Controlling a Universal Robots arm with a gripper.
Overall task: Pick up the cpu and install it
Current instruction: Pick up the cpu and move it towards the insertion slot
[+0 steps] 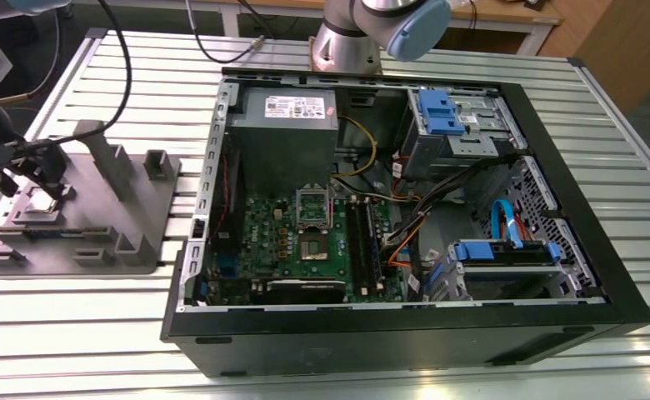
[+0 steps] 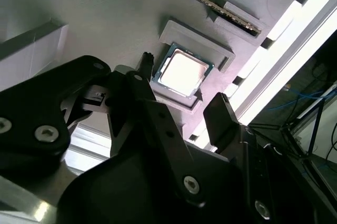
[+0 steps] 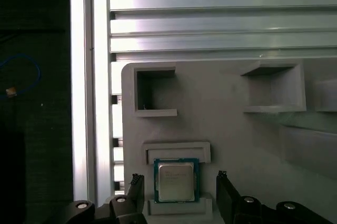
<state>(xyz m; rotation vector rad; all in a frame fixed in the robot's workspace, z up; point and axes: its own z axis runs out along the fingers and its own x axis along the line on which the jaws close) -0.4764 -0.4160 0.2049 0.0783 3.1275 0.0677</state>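
The cpu [image 3: 176,180] is a small square chip with a pale metal top. It lies flat in a shallow pocket of the grey fixture plate [image 3: 231,129], also seen in the second wrist view as cpu [image 2: 181,71]. My gripper [image 3: 179,182] is open, with one black finger on each side of the chip and a gap between pads and chip edges. In the exterior view the gripper [image 1: 34,179] hangs over the fixture plate [image 1: 92,250] at the exterior view's left. The motherboard socket [image 1: 312,229] inside the open computer case [image 1: 414,333] has its cover raised.
The fixture plate carries upright grey blocks [image 1: 108,154] and slotted pockets [image 3: 155,95] near the chip. A power supply box [image 1: 284,112], memory slots [image 1: 364,237], cables [image 1: 414,221] and blue drive brackets [image 1: 503,250] crowd the case. The arm's base [image 1: 353,37] stands behind it.
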